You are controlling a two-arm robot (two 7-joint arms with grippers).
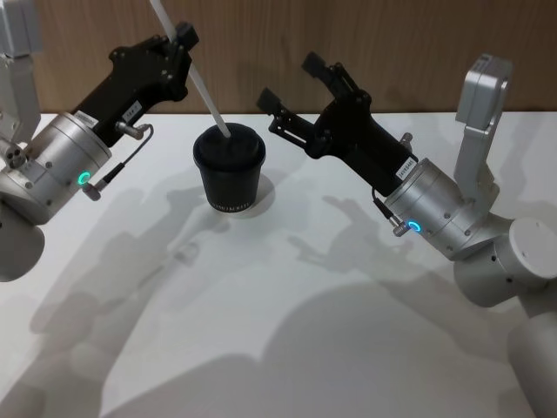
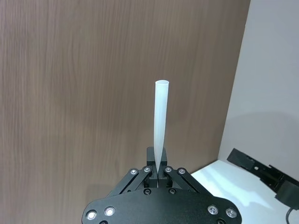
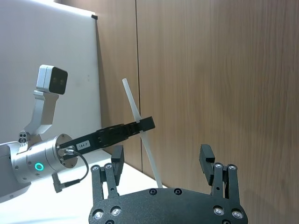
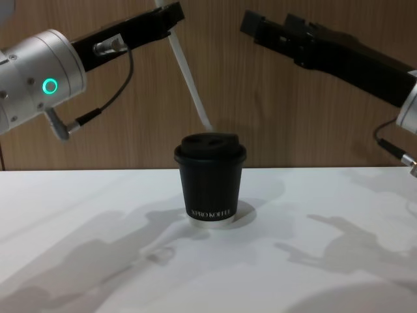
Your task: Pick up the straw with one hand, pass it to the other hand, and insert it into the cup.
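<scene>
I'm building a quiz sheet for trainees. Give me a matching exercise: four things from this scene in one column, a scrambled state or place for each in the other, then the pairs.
Column one:
1. thin white plastic straw
2. small black paper cup with lid
3. left pincer
4. right pincer

Column two:
A. open, holding nothing
B. standing upright on the white table
C. shut on the straw
D. tilted, lower end at the cup's lid

Pairs: 1-D, 2-B, 3-C, 4-A

L gripper (image 4: 171,14) holds straw (image 4: 190,78), tip seemingly above cup (image 4: 210,179).
</scene>
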